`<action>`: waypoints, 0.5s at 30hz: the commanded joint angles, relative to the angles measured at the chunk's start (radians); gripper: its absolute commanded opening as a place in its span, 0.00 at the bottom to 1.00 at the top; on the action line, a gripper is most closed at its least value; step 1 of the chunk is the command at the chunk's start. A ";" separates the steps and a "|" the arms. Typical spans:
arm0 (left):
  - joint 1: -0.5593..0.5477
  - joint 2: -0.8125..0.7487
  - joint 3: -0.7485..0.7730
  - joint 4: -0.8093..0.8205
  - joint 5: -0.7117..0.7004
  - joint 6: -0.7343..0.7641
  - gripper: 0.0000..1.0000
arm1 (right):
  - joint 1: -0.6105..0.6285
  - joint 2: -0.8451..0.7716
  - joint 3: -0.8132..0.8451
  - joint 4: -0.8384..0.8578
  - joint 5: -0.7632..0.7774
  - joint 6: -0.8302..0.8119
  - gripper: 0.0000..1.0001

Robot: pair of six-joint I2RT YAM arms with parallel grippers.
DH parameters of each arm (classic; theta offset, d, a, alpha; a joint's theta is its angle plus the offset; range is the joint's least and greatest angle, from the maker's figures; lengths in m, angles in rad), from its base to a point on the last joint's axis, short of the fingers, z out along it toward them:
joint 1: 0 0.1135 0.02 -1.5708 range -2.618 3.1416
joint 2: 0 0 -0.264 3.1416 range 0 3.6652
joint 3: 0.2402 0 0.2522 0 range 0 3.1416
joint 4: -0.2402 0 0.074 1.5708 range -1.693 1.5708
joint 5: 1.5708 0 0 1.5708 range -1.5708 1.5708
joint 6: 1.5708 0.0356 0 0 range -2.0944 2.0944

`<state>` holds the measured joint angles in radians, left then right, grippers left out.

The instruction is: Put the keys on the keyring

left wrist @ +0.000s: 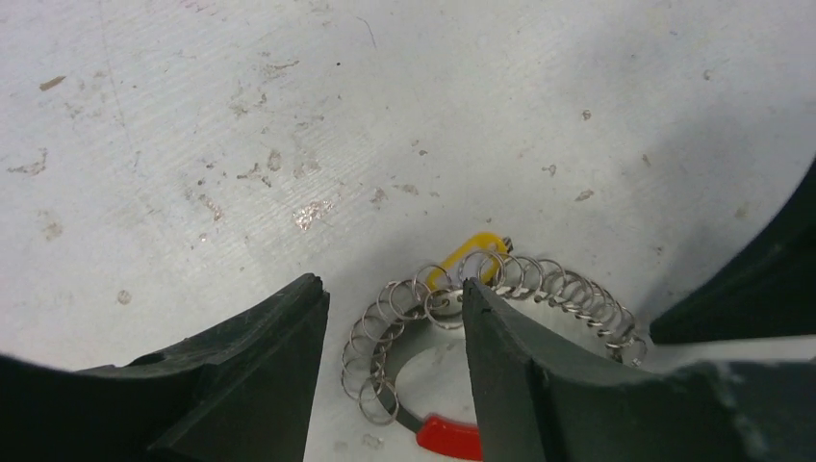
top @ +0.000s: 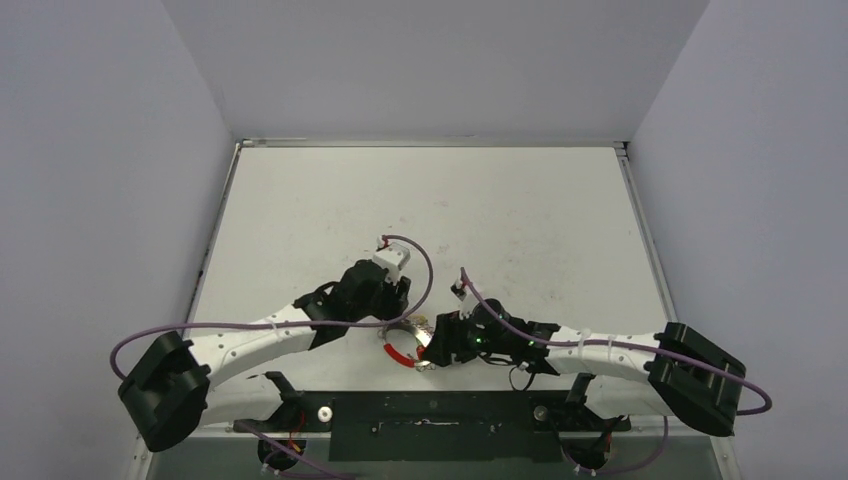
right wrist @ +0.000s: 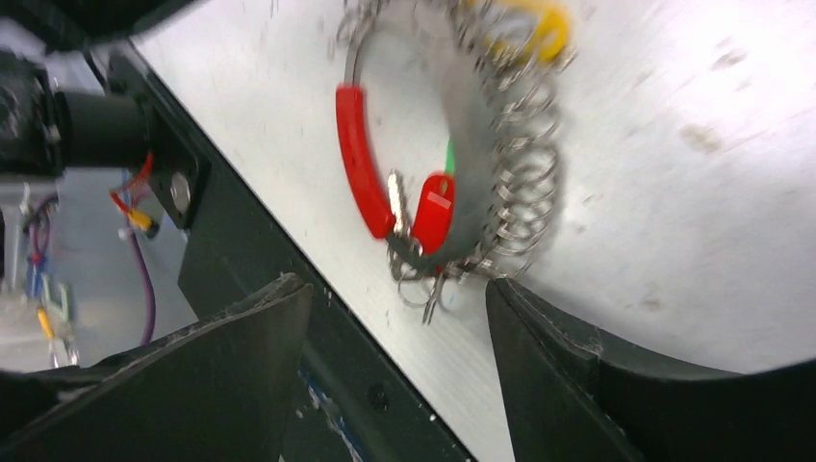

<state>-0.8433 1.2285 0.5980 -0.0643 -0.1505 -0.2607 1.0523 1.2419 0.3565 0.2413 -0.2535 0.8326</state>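
Top external view: the table (top: 500,220) is a white, matt board. Plain grey walls (top: 100,150) close it on three sides, and a black mounting plate (top: 430,412) runs along the near edge. My two arms meet close to that edge. There the keyring (top: 403,348) lies flat, just beside my left gripper (top: 398,298) and my right gripper (top: 432,345).

Left wrist view: the white surface is scratched and has small brown spots. My left gripper is released, its dark fingers (left wrist: 260,366) apart and holding nothing. The keyring is a broad, flat silver band that carries many small wire loops, a yellow tag (left wrist: 471,260) and a curved red plastic piece (left wrist: 450,438).

Right wrist view, somewhat blurred: my right gripper is released too, with nothing between its fingers (right wrist: 558,385). The keyring lies just past the tips, near the table edge. A red-tagged key (right wrist: 433,212) hangs on it, beside the red piece.
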 commanded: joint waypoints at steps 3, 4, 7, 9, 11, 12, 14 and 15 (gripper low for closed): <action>0.003 -0.267 -0.133 -0.035 0.026 -0.198 0.53 | -0.166 -0.091 0.063 -0.111 -0.008 -0.080 0.69; 0.002 -0.310 -0.165 -0.034 0.035 -0.240 0.53 | -0.187 -0.085 0.065 -0.118 -0.026 -0.091 0.68; 0.001 -0.420 -0.266 -0.032 0.049 -0.368 0.53 | -0.214 -0.053 0.069 -0.107 -0.058 -0.108 0.67; 0.001 -0.478 -0.338 -0.005 0.079 -0.438 0.52 | -0.216 -0.020 0.061 -0.067 -0.090 -0.101 0.64; 0.000 -0.522 -0.397 0.013 0.093 -0.482 0.46 | -0.215 0.018 0.052 -0.020 -0.118 -0.086 0.61; 0.000 -0.536 -0.422 0.018 0.094 -0.501 0.43 | -0.212 0.035 0.047 -0.001 -0.127 -0.081 0.58; 0.001 -0.550 -0.458 0.045 0.096 -0.530 0.41 | -0.203 0.068 0.038 0.027 -0.132 -0.079 0.54; 0.001 -0.549 -0.471 0.079 0.098 -0.535 0.41 | -0.193 0.083 0.029 0.047 -0.131 -0.072 0.53</action>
<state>-0.8433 0.7025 0.1616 -0.0811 -0.0807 -0.6823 0.8398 1.2850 0.3946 0.1837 -0.3439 0.7525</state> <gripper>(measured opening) 0.421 0.547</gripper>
